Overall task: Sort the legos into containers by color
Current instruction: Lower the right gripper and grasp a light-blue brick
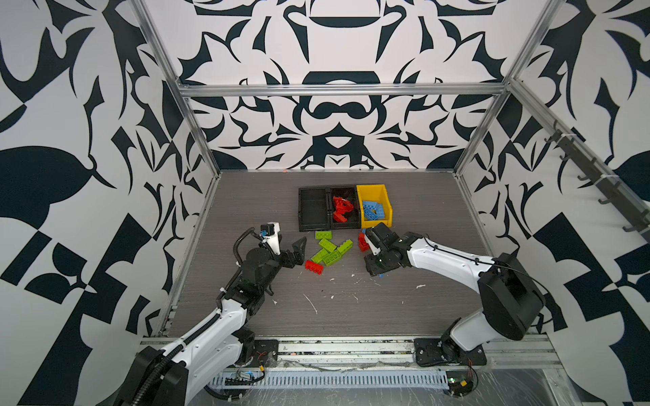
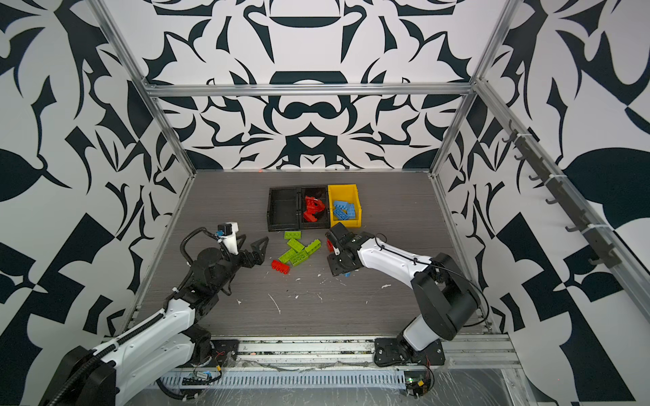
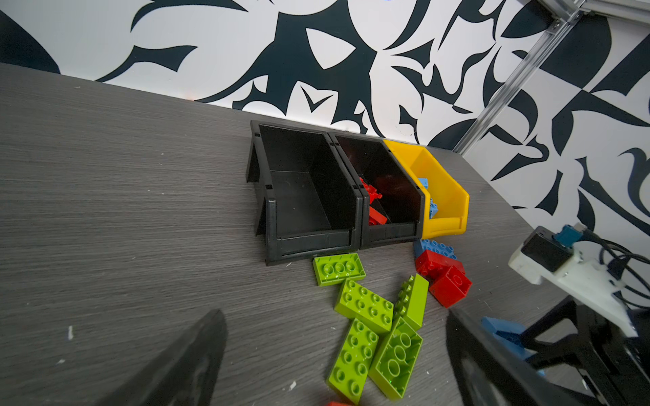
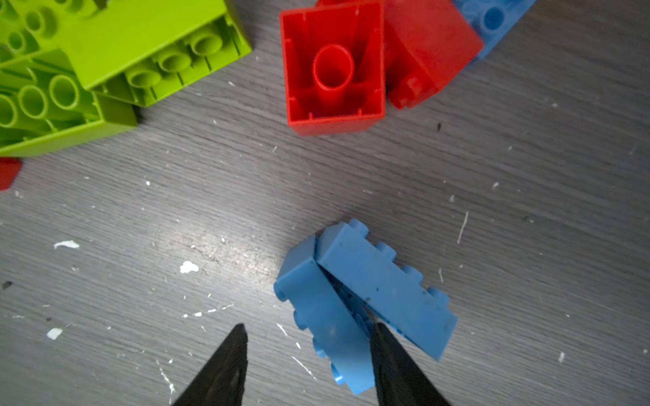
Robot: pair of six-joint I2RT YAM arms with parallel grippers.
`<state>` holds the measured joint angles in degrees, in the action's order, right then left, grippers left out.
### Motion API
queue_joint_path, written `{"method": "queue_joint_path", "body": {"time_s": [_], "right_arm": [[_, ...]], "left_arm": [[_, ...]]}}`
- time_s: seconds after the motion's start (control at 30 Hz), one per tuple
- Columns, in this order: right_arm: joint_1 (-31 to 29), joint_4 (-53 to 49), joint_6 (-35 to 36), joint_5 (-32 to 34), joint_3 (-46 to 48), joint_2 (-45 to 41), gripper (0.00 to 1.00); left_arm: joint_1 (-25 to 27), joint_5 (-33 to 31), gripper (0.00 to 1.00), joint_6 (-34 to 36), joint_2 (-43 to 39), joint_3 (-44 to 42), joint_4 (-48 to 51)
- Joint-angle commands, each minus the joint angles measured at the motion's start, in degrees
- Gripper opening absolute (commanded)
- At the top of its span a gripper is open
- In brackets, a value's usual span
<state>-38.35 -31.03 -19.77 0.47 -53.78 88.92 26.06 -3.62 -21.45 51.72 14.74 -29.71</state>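
Your right gripper [image 4: 307, 328] points down at the grey wood-grain tabletop [image 1: 246, 309]. Its black jaws are partly apart and closed on nothing. Two light blue studded plastic bricks [image 4: 383, 281] lie on their sides just ahead of it, leaning on each other in a narrow V. One finger overlaps the near ends of the pair, and the other stands clear of them over bare table. Beyond them you see a red square brick [image 4: 334, 66] tipped with its hollow underside toward the wrist camera. It touches a second red brick [image 4: 429, 52], and another light blue brick [image 4: 492, 17] lies just behind.

Your left gripper [image 1: 299, 252] hovers with its jaws spread wide and empty. It is beside the cluster of lime green studded bricks [image 1: 329, 249], which lies loose on the table in front of the containers. A long red brick [image 1: 314, 267] lies at the cluster's near edge.

Three small open-top plastic bins stand in a row, side against side, toward the back wall. The left black bin [image 1: 313, 228] shows only its bare floor, and one green brick lies just in front of it. The middle black bin [image 3: 390, 233] holds the sorted red pieces [image 1: 341, 209]. The bright yellow bin [image 1: 387, 200] holds the sorted light blue bricks [image 1: 373, 211]. White scuff flecks [image 4: 189, 267] dot the table near the right gripper.
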Motion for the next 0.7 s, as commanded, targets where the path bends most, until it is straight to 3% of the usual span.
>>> {"method": "queue_joint_path", "body": {"time_s": [0.0,0.67], "right_arm": [[-0.30,0.86,0.11,0.53,-0.04,0.16,0.58],[-2.43,1.86,0.48,4.93,-0.53,4.03,0.48]], "left_arm": [[0.21,-0.15,1.00,-0.51,0.09,-0.16,-0.99],[0.21,-0.44,1.00,-0.27,-0.04,-0.26,-0.96]]}}
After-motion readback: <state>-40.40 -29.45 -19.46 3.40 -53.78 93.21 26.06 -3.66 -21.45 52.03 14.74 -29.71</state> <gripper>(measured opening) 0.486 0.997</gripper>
